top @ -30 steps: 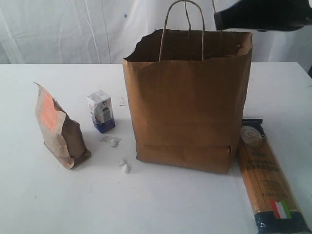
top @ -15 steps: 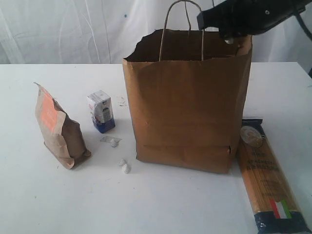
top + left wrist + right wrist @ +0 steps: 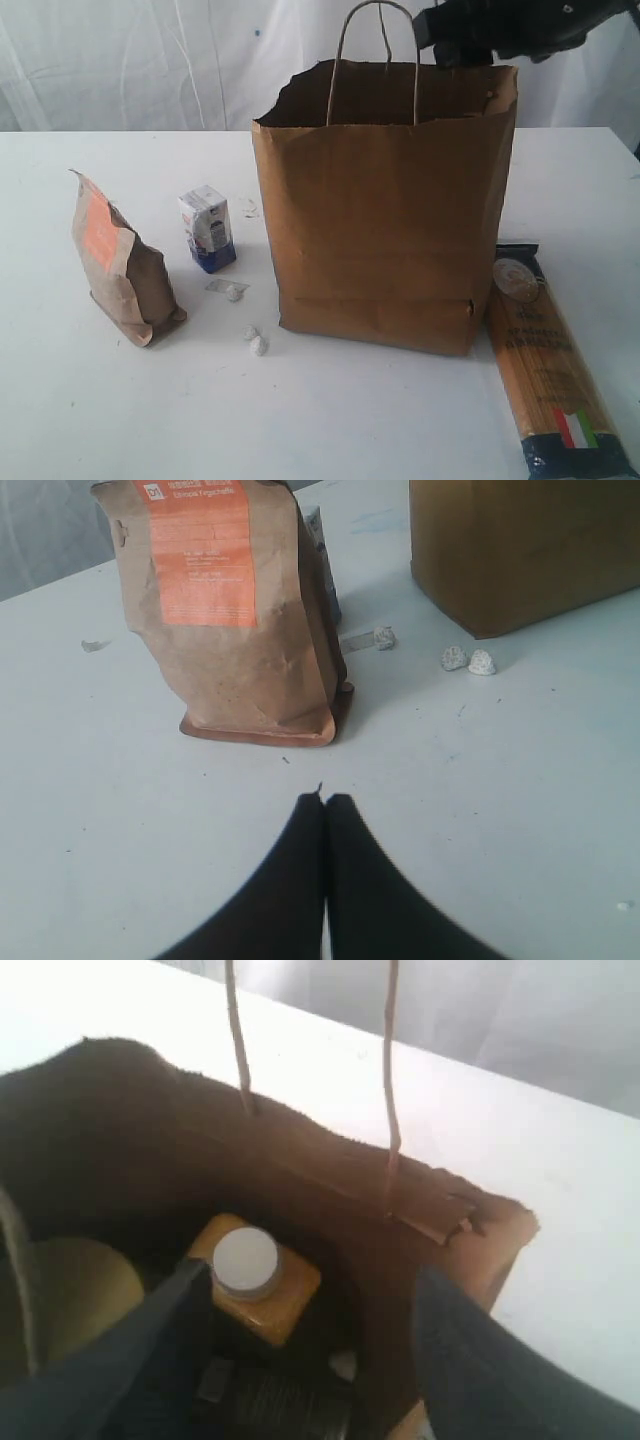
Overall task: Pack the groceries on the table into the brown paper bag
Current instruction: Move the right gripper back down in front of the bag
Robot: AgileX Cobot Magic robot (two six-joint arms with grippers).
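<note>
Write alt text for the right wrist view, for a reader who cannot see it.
View down into the open brown paper bag: a yellow-grain bottle with a white cap sits inside, next to an olive-tan lid. Two dark fingers of the right gripper stand open in the foreground, and the white table lies beyond.

Pouch [image 3: 122, 270] and carton [image 3: 207, 229] left of the paper bag [image 3: 385, 210], spaghetti packet [image 3: 552, 365] right, bottle [image 3: 250, 1275] inside

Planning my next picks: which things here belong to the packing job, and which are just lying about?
Job: brown paper bag, orange-labelled pouch, white-blue carton, spaghetti packet, white-capped bottle (in bag).
Lying about: crumpled white bits, wrapper scrap.
</note>
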